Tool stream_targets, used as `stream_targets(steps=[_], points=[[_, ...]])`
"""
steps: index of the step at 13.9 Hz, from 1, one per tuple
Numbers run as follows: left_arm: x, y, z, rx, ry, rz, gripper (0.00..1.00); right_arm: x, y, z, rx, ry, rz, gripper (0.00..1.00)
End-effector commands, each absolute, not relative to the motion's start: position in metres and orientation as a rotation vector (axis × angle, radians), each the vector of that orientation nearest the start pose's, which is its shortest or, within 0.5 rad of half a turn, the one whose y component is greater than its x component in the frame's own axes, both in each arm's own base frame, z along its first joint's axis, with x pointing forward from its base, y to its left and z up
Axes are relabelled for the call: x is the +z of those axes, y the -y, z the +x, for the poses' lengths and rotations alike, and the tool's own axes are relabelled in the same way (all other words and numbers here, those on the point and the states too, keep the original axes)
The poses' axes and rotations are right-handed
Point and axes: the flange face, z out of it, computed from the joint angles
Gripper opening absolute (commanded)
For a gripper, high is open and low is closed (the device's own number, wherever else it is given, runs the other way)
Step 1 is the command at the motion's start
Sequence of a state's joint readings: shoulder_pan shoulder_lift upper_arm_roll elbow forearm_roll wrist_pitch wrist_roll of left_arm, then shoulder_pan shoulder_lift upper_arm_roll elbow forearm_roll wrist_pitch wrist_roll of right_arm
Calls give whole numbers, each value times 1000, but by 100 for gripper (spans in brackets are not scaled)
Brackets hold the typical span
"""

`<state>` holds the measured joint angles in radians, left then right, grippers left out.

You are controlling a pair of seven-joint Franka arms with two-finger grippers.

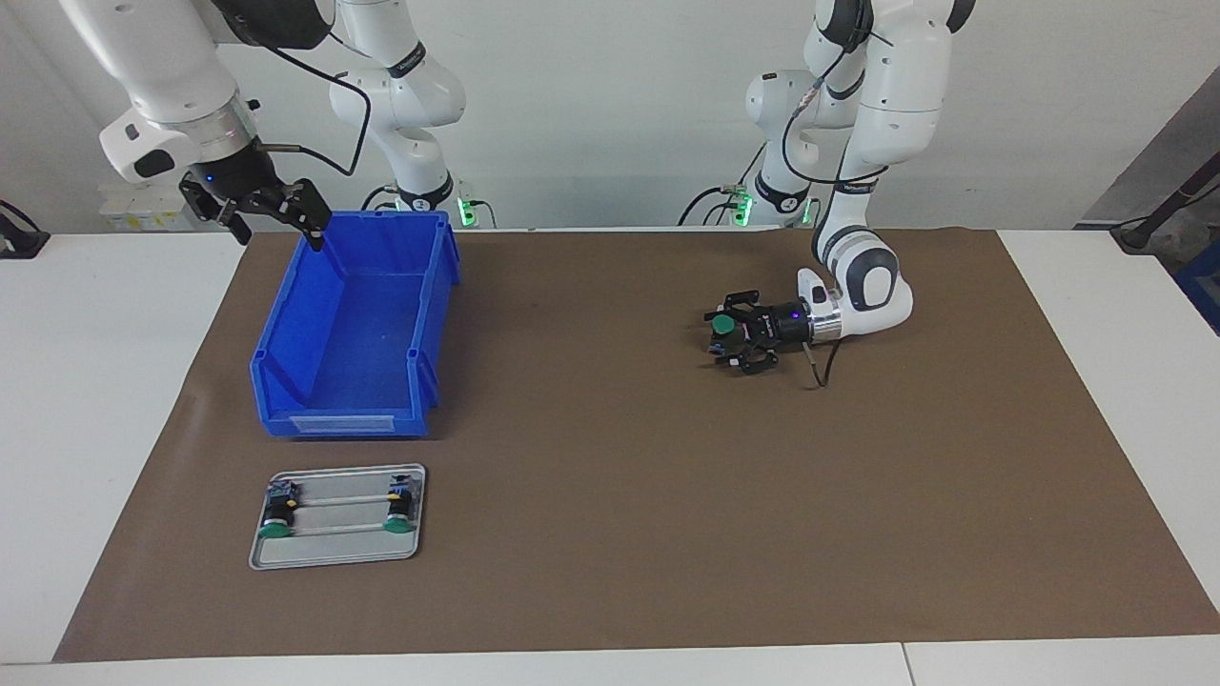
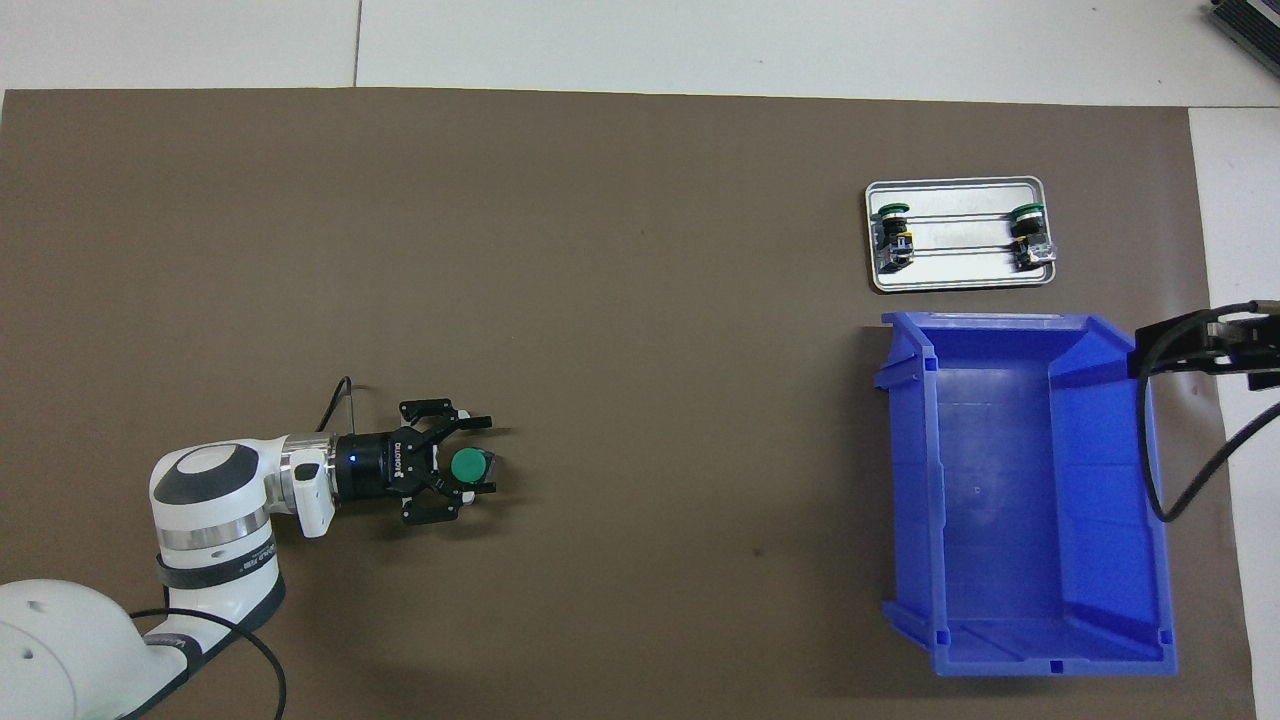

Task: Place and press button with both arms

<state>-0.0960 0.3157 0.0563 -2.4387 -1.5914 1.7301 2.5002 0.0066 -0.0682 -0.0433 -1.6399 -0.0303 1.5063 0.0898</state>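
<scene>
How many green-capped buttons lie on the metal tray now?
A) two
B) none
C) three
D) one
A: the metal tray holds two green-capped buttons, one at each end; a third button sits at the left gripper over the brown mat.

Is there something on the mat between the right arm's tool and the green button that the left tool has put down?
Yes, the blue bin. The bin and bare brown mat lie between the right tool, over the blue bin's rim, and the button between the left tool's fingers.
</scene>
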Motion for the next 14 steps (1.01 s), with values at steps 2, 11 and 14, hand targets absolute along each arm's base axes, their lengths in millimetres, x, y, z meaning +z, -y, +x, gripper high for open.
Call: stream_targets(steps=[2, 11, 14], points=[[185, 98, 428, 1016, 1069, 1467, 99, 624, 28, 518, 89, -221, -3159, 100], [190, 14, 435, 933, 1117, 1503, 99, 624, 28, 518, 89, -219, -3159, 100], [206, -34, 444, 872, 1102, 1506, 99, 624, 28, 518, 89, -219, -3159, 100]])
